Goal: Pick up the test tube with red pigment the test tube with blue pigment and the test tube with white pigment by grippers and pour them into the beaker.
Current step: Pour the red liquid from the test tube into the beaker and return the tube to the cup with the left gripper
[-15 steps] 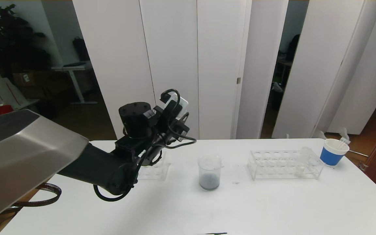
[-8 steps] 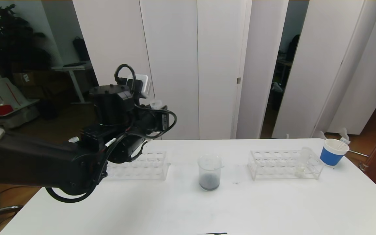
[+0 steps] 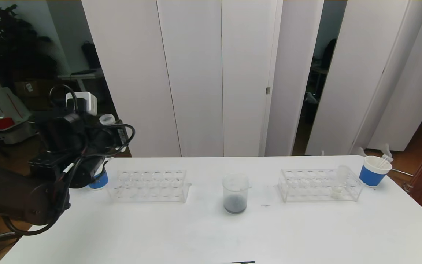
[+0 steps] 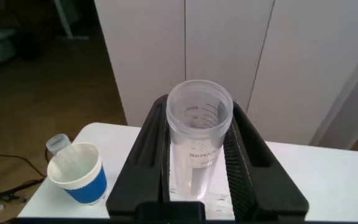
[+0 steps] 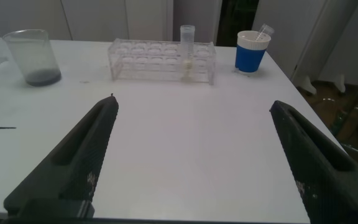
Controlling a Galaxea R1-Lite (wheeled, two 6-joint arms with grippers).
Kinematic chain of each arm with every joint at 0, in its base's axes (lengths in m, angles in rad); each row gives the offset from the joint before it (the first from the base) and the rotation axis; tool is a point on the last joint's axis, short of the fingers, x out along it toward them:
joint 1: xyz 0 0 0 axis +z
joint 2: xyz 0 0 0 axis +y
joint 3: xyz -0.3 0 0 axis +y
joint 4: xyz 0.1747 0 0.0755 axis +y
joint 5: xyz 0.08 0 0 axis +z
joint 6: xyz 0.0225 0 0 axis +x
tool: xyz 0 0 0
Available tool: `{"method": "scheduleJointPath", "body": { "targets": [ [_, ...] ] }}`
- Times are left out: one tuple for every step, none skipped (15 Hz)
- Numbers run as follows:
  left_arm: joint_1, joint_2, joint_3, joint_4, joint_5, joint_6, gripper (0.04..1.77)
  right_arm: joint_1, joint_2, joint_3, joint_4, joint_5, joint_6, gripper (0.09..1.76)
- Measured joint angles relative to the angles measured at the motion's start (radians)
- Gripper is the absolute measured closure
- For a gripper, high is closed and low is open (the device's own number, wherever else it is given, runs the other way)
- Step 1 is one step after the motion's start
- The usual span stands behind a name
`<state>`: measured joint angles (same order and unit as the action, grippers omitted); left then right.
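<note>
Left gripper (image 4: 197, 163) around an upright clear tube (image 4: 197, 140), mouth up.

Left gripper (image 4: 199, 180) base cut by frame edge, held tube (image 4: 198, 146) lower end hidden between fingers, pigment colour indistinguishable

Head looks down over table (image 3: 211, 234); right wrist shares beaker (image 5: 35, 57)

The beaker (image 3: 235, 193) stands mid-desk (image 3: 211, 234) between two racks: the left rack (image 3: 148, 186) and the right rack (image 3: 320, 185), which holds one tube (image 3: 340, 181) at its right end. A cup (image 3: 374, 170) sits right of that rack; another cup (image 3: 98, 180) sits left of the left rack.
</note>
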<state>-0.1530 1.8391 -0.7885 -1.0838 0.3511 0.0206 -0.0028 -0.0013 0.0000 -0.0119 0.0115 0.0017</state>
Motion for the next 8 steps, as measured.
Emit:
{"method": "scheduleJointPath", "body": {
  "targets": [
    [0.043, 0.012, 0.006, -0.055, 0.001, 0.005, 1.22, 0.0, 0.0, 0.0, 0.0, 0.0, 0.0, 0.1],
    [0.083, 0.026, 0.008, -0.097, 0.001, 0.01, 1.22, 0.0, 0.0, 0.0, 0.0, 0.0, 0.0, 0.1],
    [0.114, 0.04, 0.009, -0.125, 0.001, 0.013, 1.22, 0.0, 0.0, 0.0, 0.0, 0.0, 0.0, 0.1],
    [0.141, 0.055, 0.009, -0.161, 0.001, 0.018, 1.22, 0.0, 0.0, 0.0, 0.0, 0.0, 0.0, 0.1],
    [0.166, 0.077, 0.009, -0.21, 0.0, 0.031, 1.22, 0.0, 0.0, 0.0, 0.0, 0.0, 0.0, 0.1],
    [0.187, 0.101, 0.009, -0.27, -0.001, 0.053, 1.22, 0.0, 0.0, 0.0, 0.0, 0.0, 0.0, 0.1],
    [0.205, 0.13, 0.012, -0.334, -0.002, 0.087, 1.22, 0.0, 0.0, 0.0, 0.0, 0.0, 0.0, 0.1],
    [0.22, 0.162, 0.015, -0.399, -0.004, 0.128, 1.22, 0.0, 0.0, 0.0, 0.0, 0.0, 0.0, 0.1]
  ]
}}
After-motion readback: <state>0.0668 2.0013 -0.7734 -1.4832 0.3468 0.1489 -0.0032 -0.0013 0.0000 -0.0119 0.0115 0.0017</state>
